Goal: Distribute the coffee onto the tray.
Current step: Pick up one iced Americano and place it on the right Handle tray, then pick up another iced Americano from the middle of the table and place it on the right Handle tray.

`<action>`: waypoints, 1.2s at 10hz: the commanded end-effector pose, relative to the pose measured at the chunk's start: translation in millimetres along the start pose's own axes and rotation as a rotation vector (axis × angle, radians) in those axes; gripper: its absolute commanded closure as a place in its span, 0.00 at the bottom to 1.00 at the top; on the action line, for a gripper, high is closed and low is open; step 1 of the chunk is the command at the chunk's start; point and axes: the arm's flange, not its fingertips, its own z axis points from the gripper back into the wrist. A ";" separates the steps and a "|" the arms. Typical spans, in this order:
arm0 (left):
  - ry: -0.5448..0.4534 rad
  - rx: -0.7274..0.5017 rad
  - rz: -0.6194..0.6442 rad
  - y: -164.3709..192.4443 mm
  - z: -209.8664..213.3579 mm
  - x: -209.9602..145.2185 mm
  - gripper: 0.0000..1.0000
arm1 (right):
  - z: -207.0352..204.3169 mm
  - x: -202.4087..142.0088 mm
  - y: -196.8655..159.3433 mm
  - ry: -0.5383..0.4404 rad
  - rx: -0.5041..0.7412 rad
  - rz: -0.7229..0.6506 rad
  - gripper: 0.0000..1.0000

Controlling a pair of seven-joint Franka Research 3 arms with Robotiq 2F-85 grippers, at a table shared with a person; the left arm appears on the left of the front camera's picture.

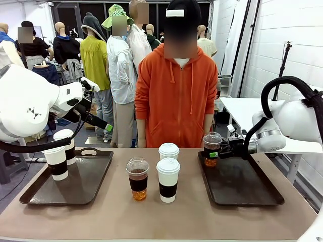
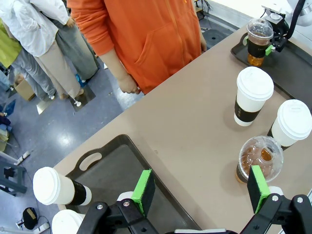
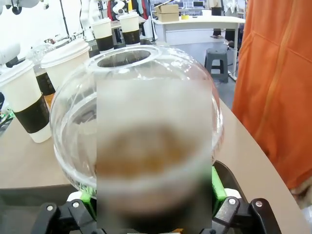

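Note:
Two white paper cups (image 1: 56, 162) (image 1: 65, 146) stand on the left tray (image 1: 101, 171). My left gripper (image 1: 103, 125) hangs open above that tray, and the left wrist view shows nothing between its green pads (image 2: 144, 191). On the bare table stand a clear dome-lidded cup (image 1: 137, 179) and two more paper cups (image 1: 168, 180) (image 1: 168, 151). A second clear cup (image 1: 212, 146) stands in the far left corner of the right tray (image 1: 242, 186). My right gripper (image 1: 218, 154) is open around it, one pad on each side.
A person in an orange hoodie (image 1: 176, 91) stands at the table's far edge with arms down. The right tray's near half is bare. Bare tabletop lies in front of the middle cups and between the trays.

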 end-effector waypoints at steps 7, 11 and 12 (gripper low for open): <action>-0.002 -0.002 0.005 1.2 0.4 -0.3 0.00 | 38.1 -1.7 23.0 0.104 0.001 -0.063 0.00; -0.002 -0.002 0.005 1.2 0.4 -0.3 0.00 | 47.3 -5.9 21.0 0.094 -0.006 -0.051 0.00; -0.002 -0.002 0.005 1.2 0.4 -0.3 0.00 | 47.3 -5.9 21.0 0.094 -0.006 -0.051 0.00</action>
